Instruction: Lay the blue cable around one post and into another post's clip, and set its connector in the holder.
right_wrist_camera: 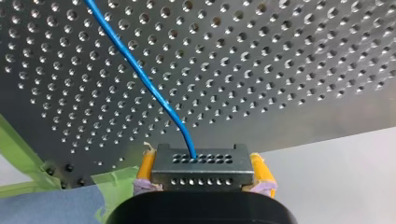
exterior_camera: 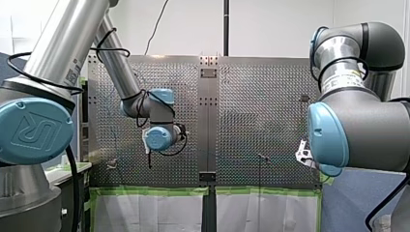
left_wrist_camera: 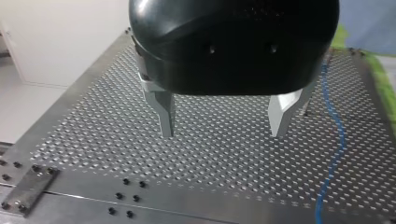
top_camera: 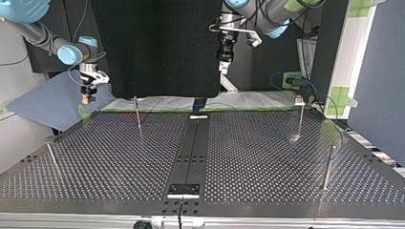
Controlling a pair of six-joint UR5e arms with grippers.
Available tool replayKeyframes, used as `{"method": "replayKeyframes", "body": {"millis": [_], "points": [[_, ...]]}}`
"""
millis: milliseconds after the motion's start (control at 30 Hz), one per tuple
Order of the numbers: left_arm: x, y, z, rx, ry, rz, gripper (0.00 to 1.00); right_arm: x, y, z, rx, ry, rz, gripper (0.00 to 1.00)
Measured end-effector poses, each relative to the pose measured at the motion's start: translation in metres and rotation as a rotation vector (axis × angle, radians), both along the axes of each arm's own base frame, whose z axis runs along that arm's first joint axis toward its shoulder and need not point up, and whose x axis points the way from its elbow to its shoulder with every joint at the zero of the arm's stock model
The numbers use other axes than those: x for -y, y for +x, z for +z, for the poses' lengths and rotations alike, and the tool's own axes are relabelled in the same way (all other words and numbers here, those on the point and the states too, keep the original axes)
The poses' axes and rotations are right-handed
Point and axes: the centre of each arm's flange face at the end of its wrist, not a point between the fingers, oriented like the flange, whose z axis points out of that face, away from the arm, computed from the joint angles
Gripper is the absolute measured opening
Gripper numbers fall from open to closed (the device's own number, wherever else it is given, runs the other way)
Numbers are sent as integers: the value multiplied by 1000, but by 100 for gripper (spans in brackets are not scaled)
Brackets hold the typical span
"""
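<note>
My right gripper is shut, its yellow pads clamped on the dark grey connector. The blue cable leaves the connector and runs over the perforated table. In the top view my right gripper hangs above the far left corner. My left gripper stands open over bare table, nothing between its metal fingers, with the blue cable lying beside it. In the top view my left gripper hovers high behind the table's middle. The cable curves near a post with a clip.
Thin upright posts stand on the table: one at the top view's back left, one at the left edge, one at the near right. A black centre strip splits the table. Green tape marks the surround.
</note>
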Motion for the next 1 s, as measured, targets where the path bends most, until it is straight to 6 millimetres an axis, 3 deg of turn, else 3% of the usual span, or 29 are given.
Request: {"method": "replayKeyframes", "body": {"millis": [400,1000], "points": [[-32,-36,-28,-85,63,3,100,-13,10,47,-6,-23,-10,0],[-65,-80,-51,-152,110,-2,100,-24,58,127,-29,-106,49,0]]}}
